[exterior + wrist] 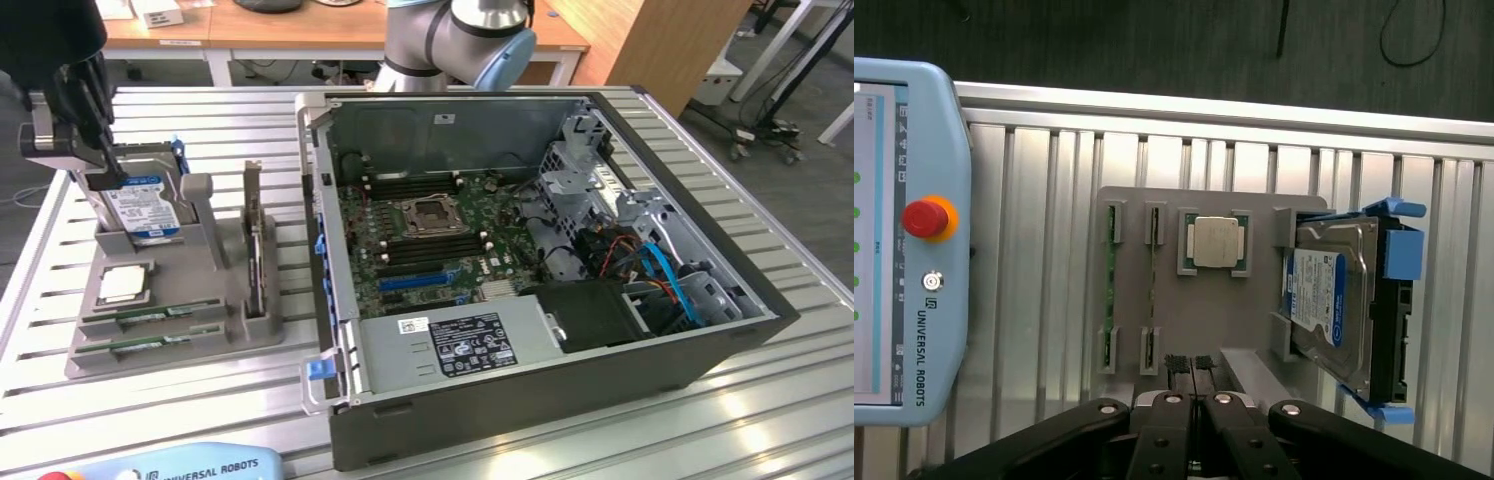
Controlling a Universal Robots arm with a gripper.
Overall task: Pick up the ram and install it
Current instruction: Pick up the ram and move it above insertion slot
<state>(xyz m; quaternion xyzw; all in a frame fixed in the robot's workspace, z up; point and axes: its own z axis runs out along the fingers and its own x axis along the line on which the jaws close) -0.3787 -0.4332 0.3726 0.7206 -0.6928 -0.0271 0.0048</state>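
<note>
Gripper (1189, 366) sits closest to the wrist cam, jaws pressed together on nothing, over the edge of the grey holder (1194, 320). Teach pendant (904, 250) lies beside the holder. Ram (1110, 285) lies in its holder slots, two green sticks side by side, then the processor chip (1215, 243), then the hard drive (1334, 300) on edge. Open PC case (534, 400) is on the exterior view's right.

— What carries everything here?

— A table (781, 420) of long silver metal slats.

— And directly on it, reading the exterior view as a clock face?

— An open dark computer case (534, 400) fills the centre out to three o'clock. A grey holder block (254, 335) sits at nine, just beside the case. A light-blue teach pendant (174, 466) lies at seven, at the edge.
</note>
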